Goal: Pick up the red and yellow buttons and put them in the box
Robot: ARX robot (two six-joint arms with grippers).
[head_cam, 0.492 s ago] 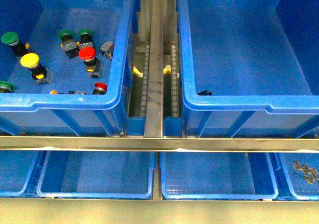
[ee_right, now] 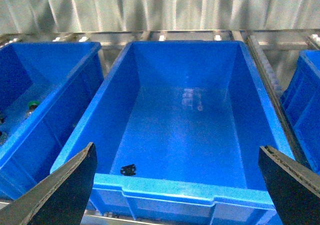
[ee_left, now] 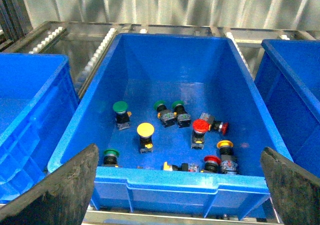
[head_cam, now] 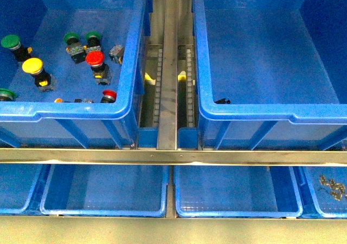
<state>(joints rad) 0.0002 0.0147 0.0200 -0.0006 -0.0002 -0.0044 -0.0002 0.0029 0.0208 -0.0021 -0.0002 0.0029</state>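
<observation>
Left pincer (ee_left: 180, 149) and right pincer (ee_right: 177, 146) are hanging released; red-capped plastic push-button (ee_left: 200, 126) and yellow-capped plastic push-button (ee_left: 145, 130) are sitting at frame's upper left

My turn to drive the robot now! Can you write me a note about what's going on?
Left gripper: open, empty, facing the button bin.
Right gripper: open, empty, facing the bin holding a black fleck.
Red button and yellow button stand in the button bin among green buttons; another red one lies near its front wall.
Done: no button picked yet.
To do: pick the red and yellow buttons and put them in the box, likely the bare bin beside the button bin.
</observation>
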